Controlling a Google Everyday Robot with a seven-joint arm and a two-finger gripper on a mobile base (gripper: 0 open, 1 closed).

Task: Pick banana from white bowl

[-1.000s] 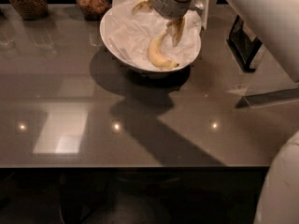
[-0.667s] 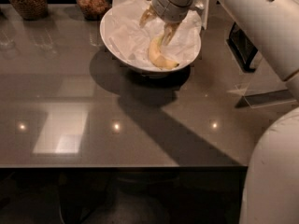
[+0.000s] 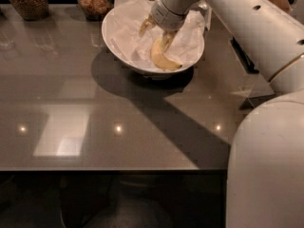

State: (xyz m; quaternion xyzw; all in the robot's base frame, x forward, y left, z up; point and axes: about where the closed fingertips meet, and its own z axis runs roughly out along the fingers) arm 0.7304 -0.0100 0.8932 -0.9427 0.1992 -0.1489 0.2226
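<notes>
Since a second back, camera view: claw (image 3: 156,33) fingers have closed in somewhat and are now part open, gripping nothing.
Claw spot: low inside the white bowl (image 3: 114,51), near its middle, one fingertip right by the top end of the banana (image 3: 164,60).
Banana: lying on the paper (image 3: 128,37) at 5 o'clock in the bowl, hasn't budged.
Meaning: looks like it's lining up, grab not done yet.
</notes>
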